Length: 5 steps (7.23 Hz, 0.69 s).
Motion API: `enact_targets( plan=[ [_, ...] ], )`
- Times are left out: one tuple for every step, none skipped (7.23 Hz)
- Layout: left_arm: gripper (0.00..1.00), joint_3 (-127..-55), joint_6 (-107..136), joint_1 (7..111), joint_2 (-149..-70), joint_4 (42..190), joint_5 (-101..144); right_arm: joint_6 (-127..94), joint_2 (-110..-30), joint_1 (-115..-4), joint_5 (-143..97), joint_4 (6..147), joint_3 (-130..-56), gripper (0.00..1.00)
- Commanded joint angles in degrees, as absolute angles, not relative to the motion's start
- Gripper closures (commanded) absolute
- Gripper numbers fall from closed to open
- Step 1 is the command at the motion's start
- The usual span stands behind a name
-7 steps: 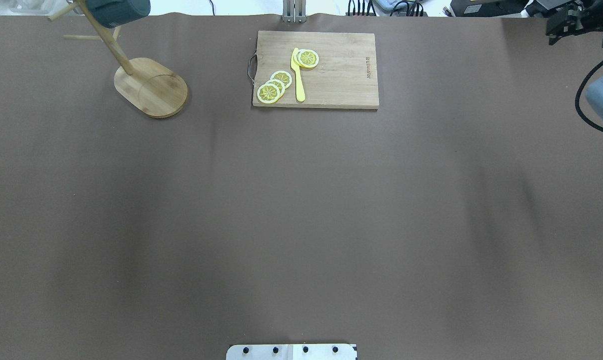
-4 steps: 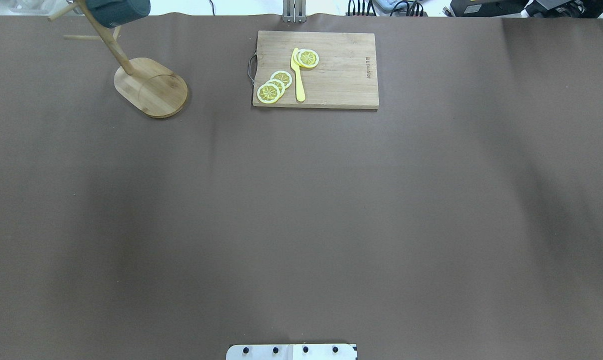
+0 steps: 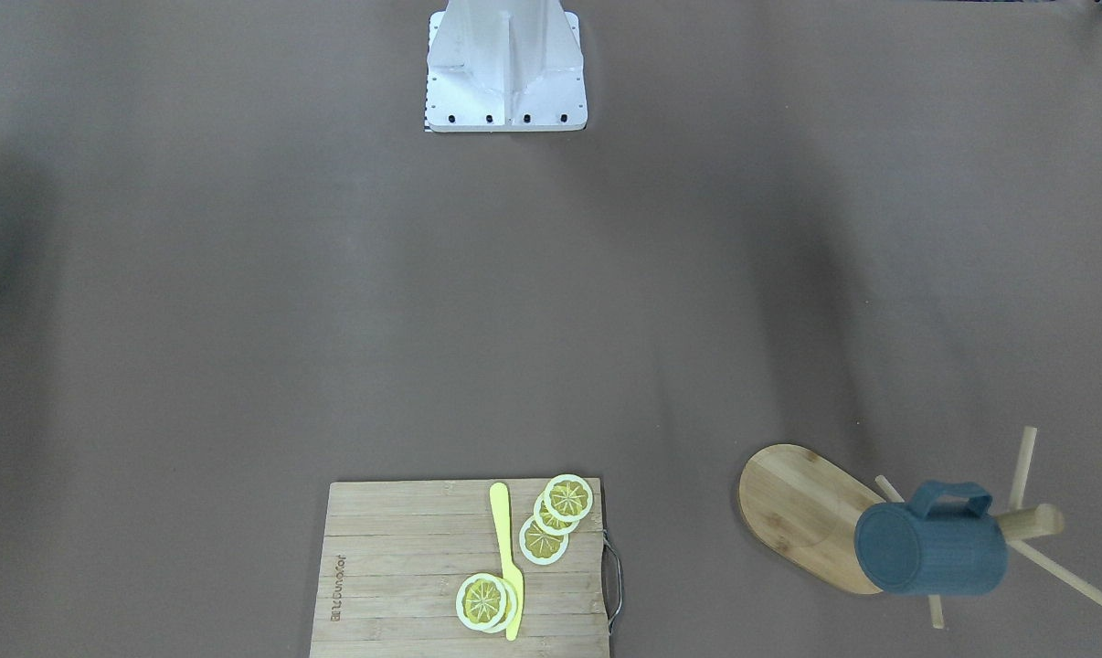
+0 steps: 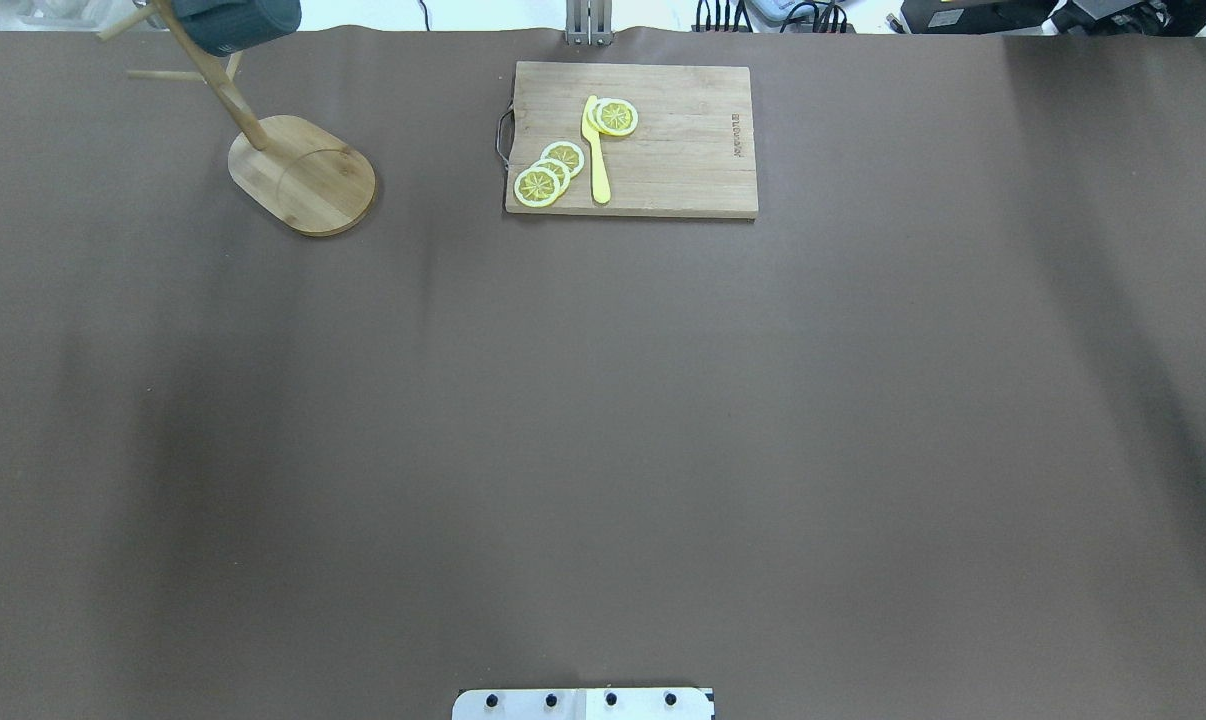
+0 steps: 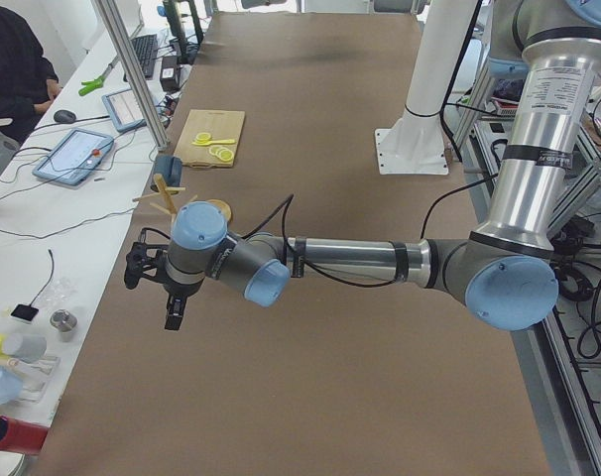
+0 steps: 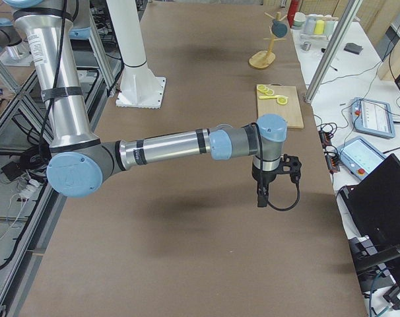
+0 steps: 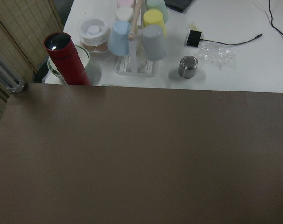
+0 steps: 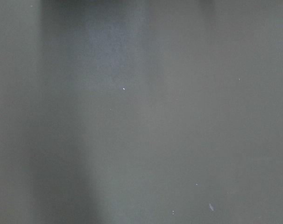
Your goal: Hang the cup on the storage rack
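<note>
The slate-blue cup [image 3: 930,553] sits with its mouth over a peg of the bamboo storage rack [image 3: 793,503], bottom facing the front camera. Both stand at the table's far left corner in the overhead view, the cup [image 4: 235,22] above the rack's oval base [image 4: 303,175]. They also show small in the exterior right view, cup [image 6: 279,28] and rack [image 6: 263,59]. My left gripper [image 5: 173,312] hangs above the table, apart from the rack. My right gripper [image 6: 260,197] hangs near the table's right end. Both show only in side views, so I cannot tell whether they are open or shut.
A cutting board [image 4: 683,150] with lemon slices [image 4: 548,172] and a yellow knife [image 4: 595,150] lies at the far middle. The robot's base [image 3: 505,68] stands at the near edge. Beyond the table's far edge, toward the left, are a red bottle [image 7: 66,58] and several cups [image 7: 137,35].
My right arm and gripper, seen at the overhead view's top right corner a second ago, have moved out of that view. The cup and rack have not moved.
</note>
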State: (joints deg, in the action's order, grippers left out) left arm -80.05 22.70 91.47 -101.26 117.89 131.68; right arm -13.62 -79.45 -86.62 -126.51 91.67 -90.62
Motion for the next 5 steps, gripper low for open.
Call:
enact_targets(
  plan=[
    [0.01, -80.2, 11.3, 90.4, -102.6, 106.6, 131.9, -10.2, -83.8, -88.0, -130.0, 91.6, -89.9, 0.00],
    [0.01, -80.1, 10.4, 90.3, -102.2, 104.5, 131.8, -9.2, -86.2, -88.2, -131.5, 91.5, -89.7, 0.00],
    [0.01, -79.7, 10.0, 89.4, -100.6, 104.3, 131.1, -9.1, -88.5, -88.2, -131.8, 91.3, -90.5, 0.00],
    [0.01, -79.8, 9.4, 89.1, -100.4, 104.0, 130.5, -9.0, -89.4, -88.2, -131.9, 91.1, -90.3, 0.00],
    [0.01, -80.2, 8.1, 88.3, -101.1, 100.5, 130.5, -7.2, -90.3, -88.8, -132.1, 90.7, -90.1, 0.00]
  ],
)
